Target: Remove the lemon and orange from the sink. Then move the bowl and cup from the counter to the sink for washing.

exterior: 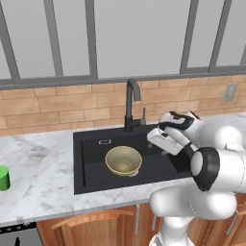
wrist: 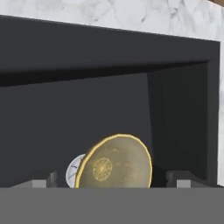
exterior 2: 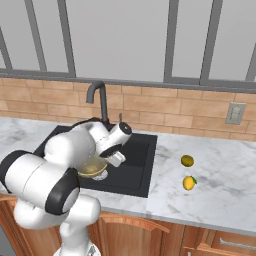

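Observation:
The golden-tan bowl lies inside the black sink, beside the silver drain. My gripper hovers just right of the bowl over the basin, open, with nothing between its fingers. The green cup stands on the counter at the far left edge. On the counter right of the sink sit the lemon and, just behind it, the darker orange.
A tall black faucet rises behind the basin, close to my hand. A brick backsplash with a wall outlet and windows runs along the back. Marble counter stretches to both sides.

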